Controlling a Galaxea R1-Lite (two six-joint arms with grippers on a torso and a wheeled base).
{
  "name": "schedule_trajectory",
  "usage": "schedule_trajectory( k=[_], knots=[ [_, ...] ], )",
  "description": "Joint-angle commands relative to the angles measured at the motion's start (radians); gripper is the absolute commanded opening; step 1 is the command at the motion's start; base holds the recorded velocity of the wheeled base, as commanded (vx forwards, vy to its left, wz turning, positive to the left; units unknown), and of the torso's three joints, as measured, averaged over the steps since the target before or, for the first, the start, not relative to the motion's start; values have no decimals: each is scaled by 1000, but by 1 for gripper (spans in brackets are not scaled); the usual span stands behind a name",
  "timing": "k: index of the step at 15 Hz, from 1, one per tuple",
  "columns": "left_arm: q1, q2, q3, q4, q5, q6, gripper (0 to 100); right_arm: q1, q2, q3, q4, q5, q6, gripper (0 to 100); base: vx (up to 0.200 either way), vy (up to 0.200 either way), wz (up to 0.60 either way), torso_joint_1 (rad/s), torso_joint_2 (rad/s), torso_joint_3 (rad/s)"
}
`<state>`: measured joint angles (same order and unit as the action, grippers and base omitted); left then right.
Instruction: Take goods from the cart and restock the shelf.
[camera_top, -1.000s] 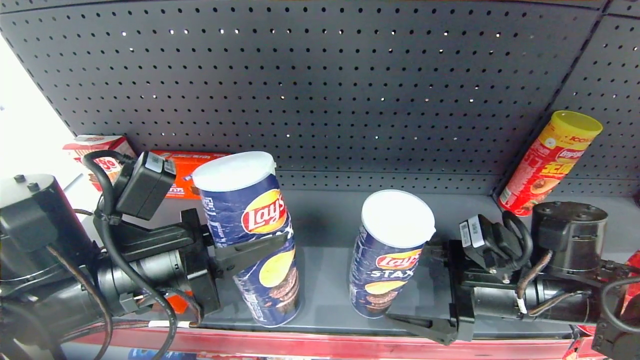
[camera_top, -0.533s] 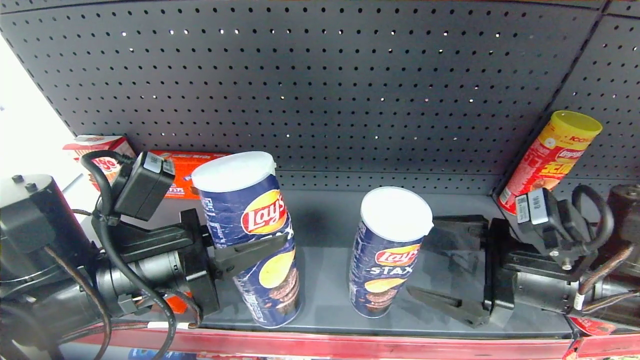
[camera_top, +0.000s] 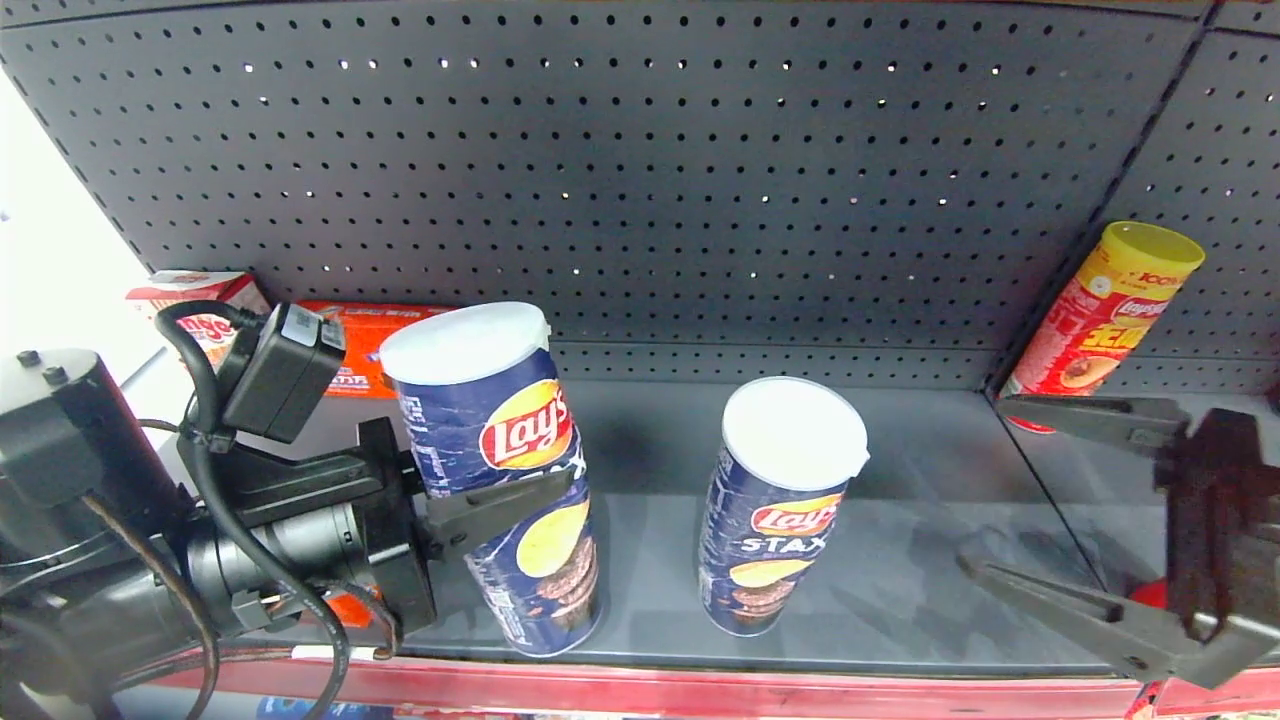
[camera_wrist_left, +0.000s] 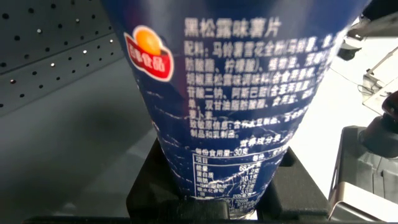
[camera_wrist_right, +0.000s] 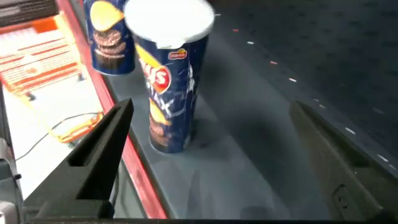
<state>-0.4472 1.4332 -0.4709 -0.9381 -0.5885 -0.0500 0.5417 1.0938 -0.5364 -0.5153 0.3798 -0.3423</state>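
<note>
On the shelf (camera_top: 900, 610), my left gripper (camera_top: 505, 490) clamps the tilted blue can (camera_top: 495, 420) mid-body; my right gripper (camera_top: 985, 485) gapes wide, holding nothing, the upright blue can (camera_top: 775, 520) standing apart to its left.

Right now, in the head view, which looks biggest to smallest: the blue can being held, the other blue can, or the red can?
1. held blue can
2. standing blue can
3. red can
The blue cans may match; the held one looks nearer.

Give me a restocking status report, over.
Left gripper shut on tilted navy chip can, shelf front. Right gripper open, apart from upright second navy can. Red-and-yellow can leans in corner beyond right gripper.
</note>
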Motion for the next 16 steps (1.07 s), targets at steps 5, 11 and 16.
schedule_trajectory(
  k=[5, 11, 16],
  knots=[
    [-4, 3, 8, -2, -1, 2, 0, 0, -604, 124, 439, -156, 134, 100, 0, 0, 0, 0, 0, 0],
    [-4, 3, 9, -2, 1, 2, 0, -2, -805, 374, 477, -381, 230, 100, 0, 0, 0, 0, 0, 0],
    [1, 10, 3, -19, 1, 4, 0, -114, -947, 526, 482, -545, 289, 100, 0, 0, 0, 0, 0, 0]
  ],
)
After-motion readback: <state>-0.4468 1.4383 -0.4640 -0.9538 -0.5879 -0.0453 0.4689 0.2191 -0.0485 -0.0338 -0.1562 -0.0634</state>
